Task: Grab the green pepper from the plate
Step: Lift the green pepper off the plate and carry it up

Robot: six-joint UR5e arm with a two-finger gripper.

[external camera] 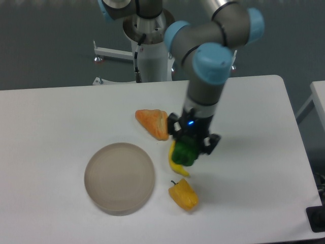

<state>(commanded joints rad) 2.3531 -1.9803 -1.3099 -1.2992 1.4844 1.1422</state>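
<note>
Green pepper point(184, 151) clamped in my jaws, off the plate point(119, 177).

Pepper hangs below my gripper point(189, 149), lifted above the bench point(61, 122), right over the banana point(175, 166), which it partly covers from this view. Plate sits well apart to the left, nothing on it. Yellow-orange pepper point(184, 193) lies on the bench just beside the plate's right edge, below the banana. Orange wedge-shaped food piece point(153, 122) lies up-left of my gripper, near the banana's top end.
</note>
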